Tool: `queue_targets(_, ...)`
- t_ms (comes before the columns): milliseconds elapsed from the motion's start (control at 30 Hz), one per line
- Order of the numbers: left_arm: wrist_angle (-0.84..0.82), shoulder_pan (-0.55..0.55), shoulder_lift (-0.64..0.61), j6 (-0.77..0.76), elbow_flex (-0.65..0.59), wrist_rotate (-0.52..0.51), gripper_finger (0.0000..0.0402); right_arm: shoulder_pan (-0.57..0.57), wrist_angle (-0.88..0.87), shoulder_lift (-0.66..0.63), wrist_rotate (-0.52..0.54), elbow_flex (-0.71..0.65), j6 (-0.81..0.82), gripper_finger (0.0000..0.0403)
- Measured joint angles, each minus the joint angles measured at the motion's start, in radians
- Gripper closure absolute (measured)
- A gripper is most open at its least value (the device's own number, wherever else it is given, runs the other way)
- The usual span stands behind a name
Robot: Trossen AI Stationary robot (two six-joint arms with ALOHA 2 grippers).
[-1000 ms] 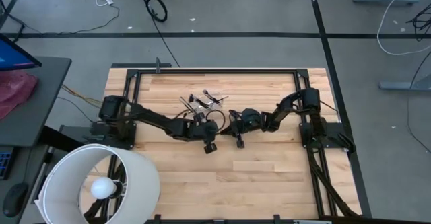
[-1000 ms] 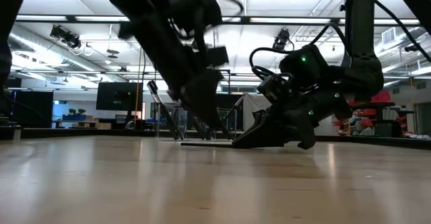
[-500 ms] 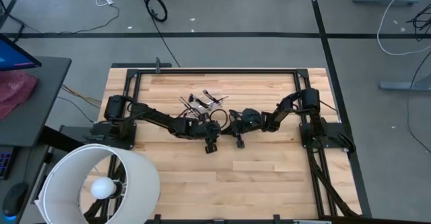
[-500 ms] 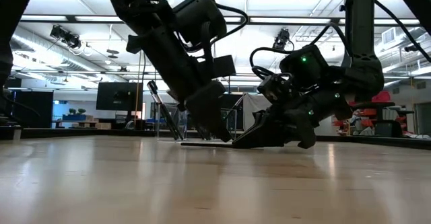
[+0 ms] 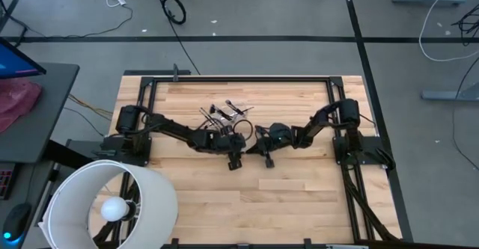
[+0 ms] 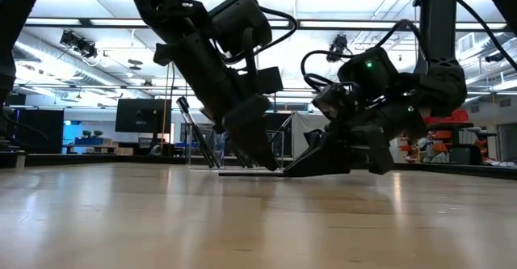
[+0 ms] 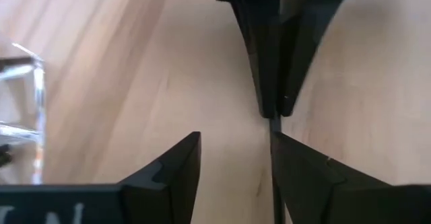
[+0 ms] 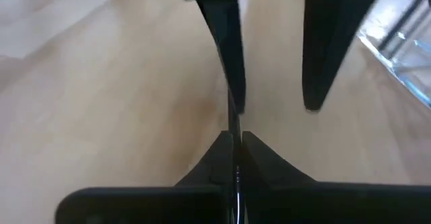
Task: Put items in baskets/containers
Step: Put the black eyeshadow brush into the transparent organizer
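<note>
Handover at mid-desk [image 5: 299, 197]. The right end effector [image 8: 234, 143] is clamped shut on 1 slim brush [image 8: 235, 120], a thin dark rod pinched between its 2 fingers and lying low along the wood. The left end effector [image 7: 232, 158] stands part open, its fingers [image 7: 176, 167] straddling the same line and, judging by the wrist views, holding nothing; the 2 tips meet almost nose to nose. The clear cup [image 5: 238, 129] sits just beside the left end effector, toward the far side, with several brushes already leaning out of it [image 6: 191, 132]. Risks, as judgements: the left fingers may close off-centre on so thin a rod and flick it aside; the 2 end effectors, nearly touching, may collide if either advances; a swing of the left wrist toward the cup could tip it, being light and top-heavy with leaning handles; a release by the right before the left has gripped would drop the brush flat, where it is hard to pinch. Open room lies on the near half of the desk, bare up to the white lampshade [image 5: 112, 204] at the near left corner; the black frame rails [image 5: 239, 78] bound the far edge and both sides.
</note>
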Motion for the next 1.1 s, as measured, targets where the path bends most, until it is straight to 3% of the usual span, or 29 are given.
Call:
queue_targets(333, 0.004, 0.013, -0.001, -0.028, 0.000, 0.108, 0.0225, 0.008, -0.001, -0.011, 0.009, 0.000, -0.008, 0.0395)
queue_targets(667, 0.076, 0.010, -0.001, -0.027, -0.001, 0.085, 0.0225, 0.008, 0.000, -0.015, 0.022, 0.003, -0.006, 0.0395)
queue_targets(1100, 0.047, 0.010, -0.001, -0.054, 0.000, 0.136, 0.0225, 0.008, 0.015, -0.015, 0.019, 0.003, -0.005, 0.0395)
